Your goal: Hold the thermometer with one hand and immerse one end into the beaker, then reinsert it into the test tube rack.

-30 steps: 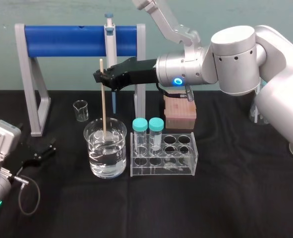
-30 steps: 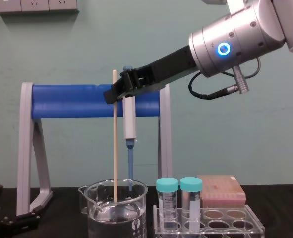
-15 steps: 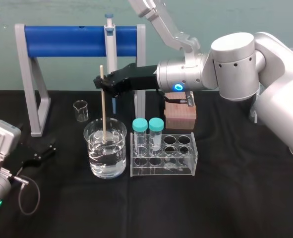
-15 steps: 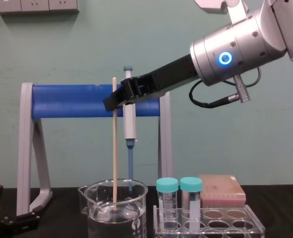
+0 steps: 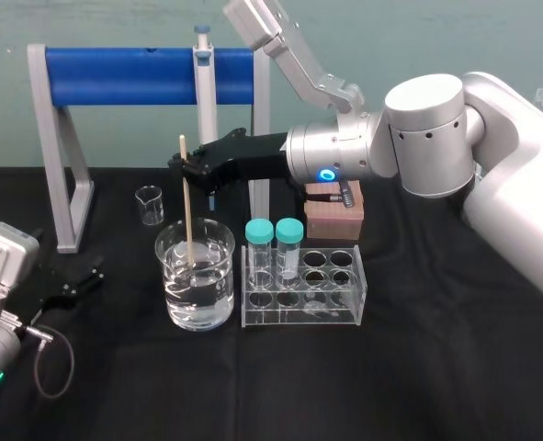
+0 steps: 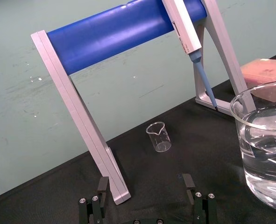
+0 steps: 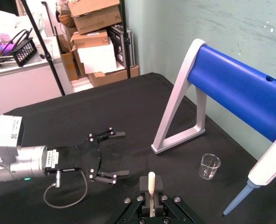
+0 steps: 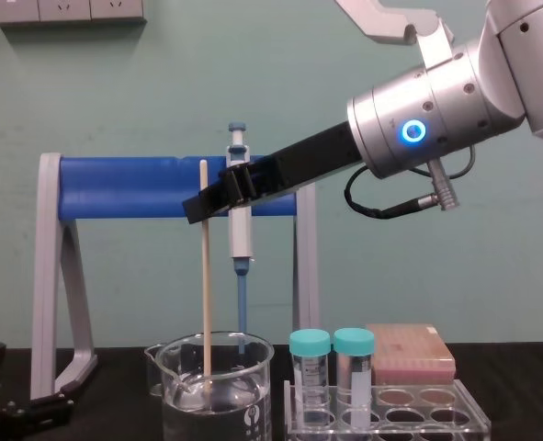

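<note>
Right gripper (image 5: 186, 165) pinching thermometer (image 5: 187, 211) near top, tip in beaker (image 5: 211, 308); left gripper (image 5: 78, 285) parked

Bright even light is falling from above, shadows barely showing. Highlights are glinting off the beaker (image 5: 196, 287); blue ring light (image 5: 327, 175) is glowing.

Wall (image 8: 115, 92): pale teal-green paint with faint white scuffs; it rises straight behind the table
Sockets (image 8: 64, 9): white, in a row high on the wall
Table (image 5: 418, 367): covered with a black cloth
Storage: cardboard boxes (image 7: 93, 21) stacked on one another
Side table (image 7: 16, 88): white; a black wire basket (image 7: 16, 46) stands on it
</note>
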You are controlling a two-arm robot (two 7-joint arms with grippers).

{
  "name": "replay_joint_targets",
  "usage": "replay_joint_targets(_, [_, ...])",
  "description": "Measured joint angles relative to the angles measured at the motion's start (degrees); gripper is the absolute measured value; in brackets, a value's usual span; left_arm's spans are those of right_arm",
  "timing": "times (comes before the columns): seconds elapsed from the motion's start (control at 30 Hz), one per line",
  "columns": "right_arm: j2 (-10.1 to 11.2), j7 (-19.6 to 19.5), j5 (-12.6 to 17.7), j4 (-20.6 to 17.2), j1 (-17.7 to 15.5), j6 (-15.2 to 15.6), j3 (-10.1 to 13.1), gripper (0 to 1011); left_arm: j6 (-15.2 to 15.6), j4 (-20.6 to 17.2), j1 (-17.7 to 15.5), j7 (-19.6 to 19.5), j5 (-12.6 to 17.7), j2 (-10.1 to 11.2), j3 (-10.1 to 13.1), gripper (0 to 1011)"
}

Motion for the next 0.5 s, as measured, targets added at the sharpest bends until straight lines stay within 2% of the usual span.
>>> replay_joint_targets(0.5, [-0.5,0.7,-1.3,1.0,-0.5,-0.2,0.2,48,0.0,0.0,0.0,0.0,0.0,0.0,0.0,1004])
